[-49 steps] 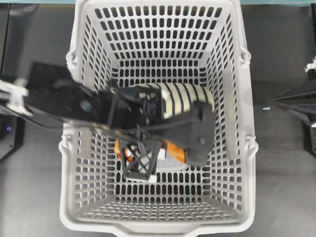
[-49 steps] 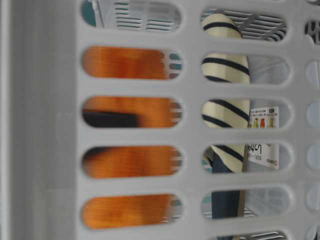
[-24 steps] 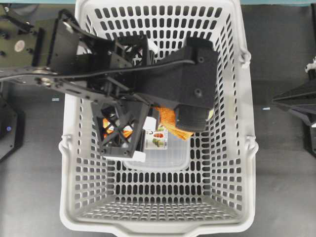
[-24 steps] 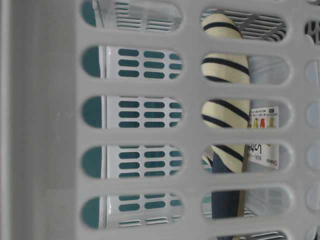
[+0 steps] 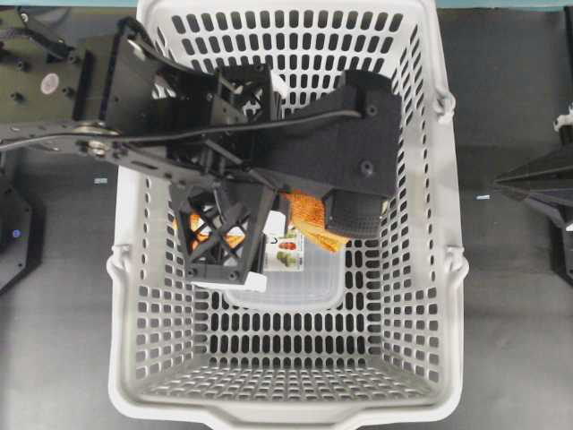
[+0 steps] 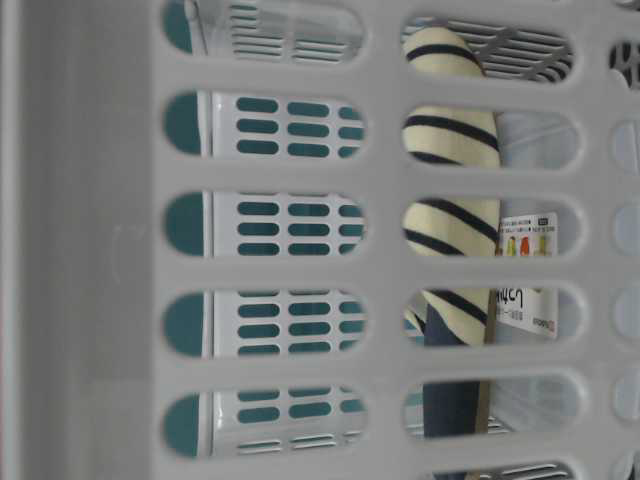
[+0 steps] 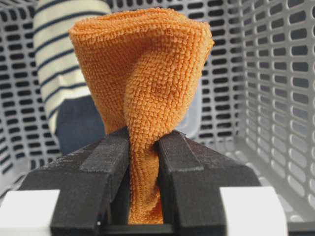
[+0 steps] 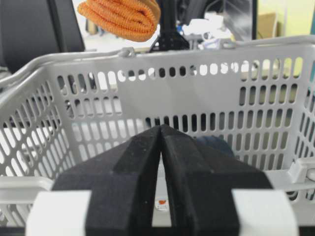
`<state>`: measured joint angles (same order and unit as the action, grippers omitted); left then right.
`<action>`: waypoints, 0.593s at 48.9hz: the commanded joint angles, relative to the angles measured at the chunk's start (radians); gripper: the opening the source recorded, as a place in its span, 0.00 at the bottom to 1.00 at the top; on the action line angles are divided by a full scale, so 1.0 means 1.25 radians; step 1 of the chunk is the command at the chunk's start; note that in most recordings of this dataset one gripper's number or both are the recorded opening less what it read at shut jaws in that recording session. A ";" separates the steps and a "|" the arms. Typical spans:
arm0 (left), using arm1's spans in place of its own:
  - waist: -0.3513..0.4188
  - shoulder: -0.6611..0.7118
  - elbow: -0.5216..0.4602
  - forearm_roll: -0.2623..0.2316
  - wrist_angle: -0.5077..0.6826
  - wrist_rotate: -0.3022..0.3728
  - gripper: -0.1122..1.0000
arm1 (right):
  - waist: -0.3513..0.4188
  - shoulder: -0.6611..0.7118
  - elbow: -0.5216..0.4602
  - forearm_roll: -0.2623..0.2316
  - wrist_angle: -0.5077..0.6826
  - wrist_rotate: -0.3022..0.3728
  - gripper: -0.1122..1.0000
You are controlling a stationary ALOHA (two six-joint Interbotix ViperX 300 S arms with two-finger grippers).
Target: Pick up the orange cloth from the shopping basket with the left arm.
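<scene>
Since a second ago my left arm has climbed from the basket floor, carrying the orange cloth with it; over the last half second almost nothing has shifted, so I judge the lift is ending.

Nearest to my wrist camera, my left gripper is clamped on the cloth's upper part, the two black pads pressing it from both sides. I hold it high on the bundle so the bulk hangs down below the pads as a rounded, doubled-over fold instead of slipping out.

Beyond the cloth, to the left, the striped slipper lies against the far wall of the shopping basket. It stays behind because I pinched only the cloth.

From my idle right side, the cloth hangs above the basket's far rim, clear of the walls. At table level the slots that were filled with orange a second ago now show only the opposite wall, while the slipper remains.

From overhead, only an orange corner peeks out under my left arm, over the middle of the basket.

My right gripper waits outside the near wall, pads pressed together and holding nothing.
</scene>
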<state>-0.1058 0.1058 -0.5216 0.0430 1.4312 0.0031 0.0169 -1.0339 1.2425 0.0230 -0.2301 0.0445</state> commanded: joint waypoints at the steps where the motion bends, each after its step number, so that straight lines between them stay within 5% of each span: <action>1: -0.002 -0.013 -0.016 0.002 -0.002 0.001 0.21 | 0.001 0.005 -0.004 0.004 -0.009 0.000 0.09; 29: -0.005 -0.006 -0.013 0.001 -0.002 0.002 0.21 | 0.002 0.000 -0.001 0.004 -0.009 0.001 0.09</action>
<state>-0.1089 0.1120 -0.5216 0.0414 1.4312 0.0046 0.0184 -1.0370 1.2471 0.0230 -0.2301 0.0430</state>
